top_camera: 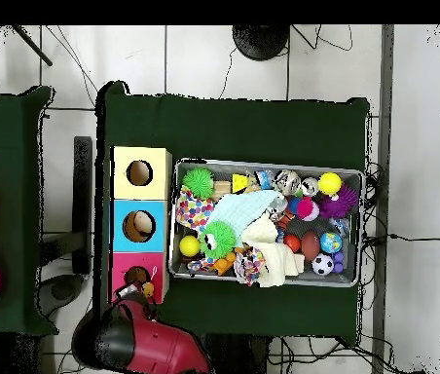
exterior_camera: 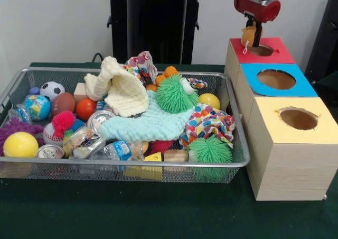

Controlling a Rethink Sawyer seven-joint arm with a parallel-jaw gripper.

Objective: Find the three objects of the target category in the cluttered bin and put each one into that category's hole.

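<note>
End effector point(exterior_camera: 254, 36) clamped around orange toy point(exterior_camera: 247, 36) above red box's hole point(exterior_camera: 261, 50)

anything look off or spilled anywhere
Nothing has spilled: the clutter stays inside the wire mesh bin. In the overhead view the blue-topped wooden box has nothing to be seen in its hole. The gripper holds a small orange toy over the red-topped wooden box.

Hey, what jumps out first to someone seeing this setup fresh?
The wire bin crammed with toys, balls and cloths, two spiky green balls standing out. Beside it stand three boxes topped red, blue and yellow, and the pincer holds a small orange toy over the red box's hole.
</note>
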